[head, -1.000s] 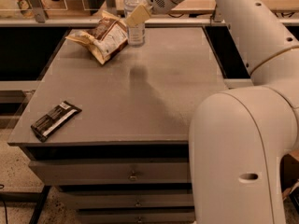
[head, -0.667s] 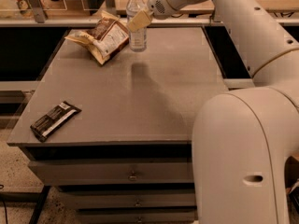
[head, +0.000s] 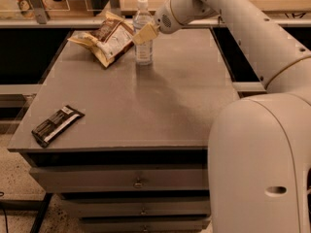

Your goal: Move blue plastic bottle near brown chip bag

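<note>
End effector [head: 142,33] at far end of desk [head: 165,110], fingers open beside blue plastic bottle [head: 144,53] approx mid-height. Bottle upright, base on desk, just beside brown chip bag [head: 108,39]. Black bar wrapper [head: 57,125] well apart, front-left corner.

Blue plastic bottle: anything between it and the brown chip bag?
Nothing visible. The blue plastic bottle stands upright immediately right of the brown chip bag; whether they touch, I cannot tell. The end effector is at the bottle's label height, not between them. The black bar wrapper lies far away, at the near left corner.
</note>
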Tool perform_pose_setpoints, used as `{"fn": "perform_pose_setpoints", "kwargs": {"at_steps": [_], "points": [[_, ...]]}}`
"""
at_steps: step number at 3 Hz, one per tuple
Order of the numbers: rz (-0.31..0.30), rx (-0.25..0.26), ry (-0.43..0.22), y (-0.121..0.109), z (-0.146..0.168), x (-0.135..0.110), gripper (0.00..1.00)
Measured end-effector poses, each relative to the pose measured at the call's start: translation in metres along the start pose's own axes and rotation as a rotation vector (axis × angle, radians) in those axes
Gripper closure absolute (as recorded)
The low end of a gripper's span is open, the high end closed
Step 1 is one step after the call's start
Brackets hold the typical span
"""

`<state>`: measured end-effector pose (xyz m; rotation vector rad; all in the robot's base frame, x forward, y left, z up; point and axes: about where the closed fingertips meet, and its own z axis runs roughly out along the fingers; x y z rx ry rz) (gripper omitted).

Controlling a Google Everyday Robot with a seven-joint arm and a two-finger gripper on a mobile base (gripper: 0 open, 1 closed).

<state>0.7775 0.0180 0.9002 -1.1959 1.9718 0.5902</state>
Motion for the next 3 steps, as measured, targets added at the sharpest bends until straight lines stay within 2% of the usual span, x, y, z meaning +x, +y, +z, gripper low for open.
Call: {"fn": "perform_pose_setpoints", "kwargs": {"at_steps": [1,2,3], "points": [[0.011,-0.044,0.005,0.009,0.006,0.006,0.00],[-0.005,-0.084,0.011,0.021,0.005,0.004,0.00],[-0.005,-0.088,0.014,0.022,0.005,0.005,0.00]]}}
